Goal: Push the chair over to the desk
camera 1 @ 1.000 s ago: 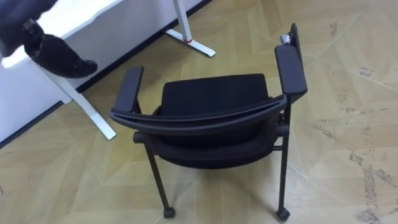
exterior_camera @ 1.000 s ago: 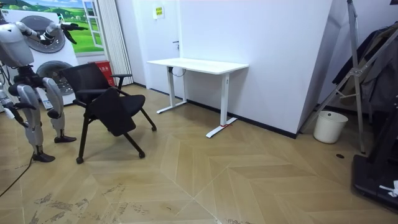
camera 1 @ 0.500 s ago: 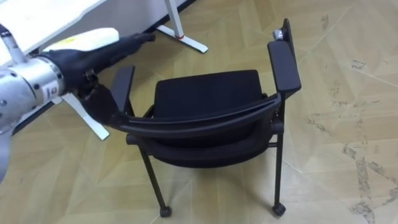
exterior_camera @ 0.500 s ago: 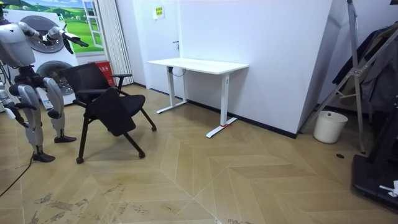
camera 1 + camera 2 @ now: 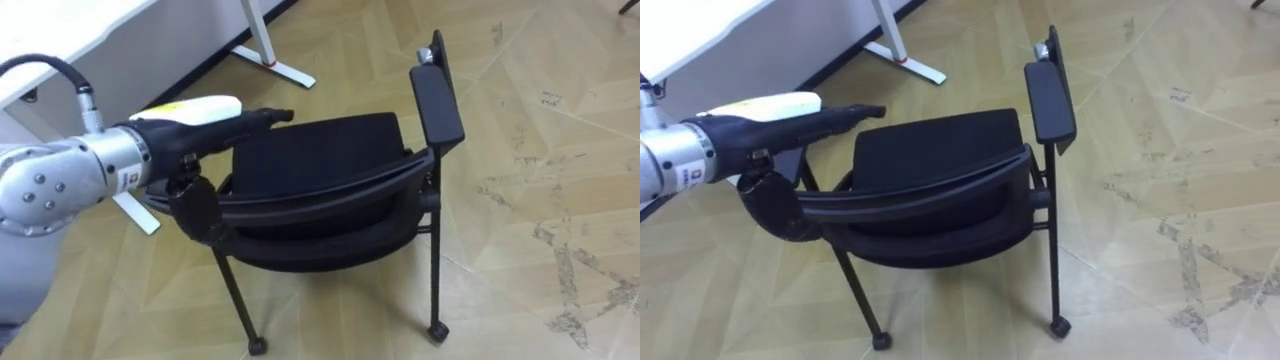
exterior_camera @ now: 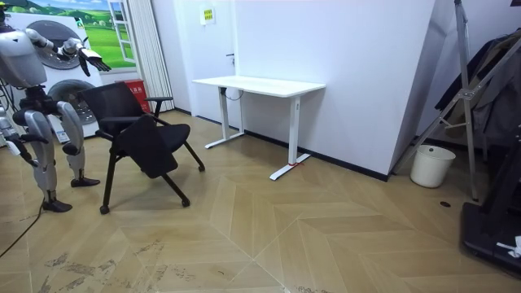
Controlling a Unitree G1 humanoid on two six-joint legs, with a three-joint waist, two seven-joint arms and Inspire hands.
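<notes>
Chair (image 5: 320, 165), black and with armrests, stands on the wooden parquet floor (image 5: 540, 120), just beside the legs of a white desk (image 6: 259, 84). In the eye views its curved backrest (image 5: 330, 192) is the part nearest to the robot, and the seat faces away, toward the desk. The two rear legs end in small casters (image 5: 436, 331) that rest on the floor. The right armrest (image 5: 437, 90) is free, with nothing on it.

The left hand (image 5: 225, 122) comes in from the left side and reaches over the left side of the chair, above the edge of the seat. Its fingers (image 5: 272, 116) are straight and stretched forward, so the hand is released and grasps nothing. Whether it touches the chair or is just above it, I cannot tell.

In the room view the robot stands upright behind the chair, at the room view's left, with this arm raised toward the chair. The right hand (image 6: 10, 140) seems to hang low at the robot's side near the edge of that view, and I cannot tell its state. A white bin (image 6: 431, 165) stands well apart, by the wall at the room view's right.
</notes>
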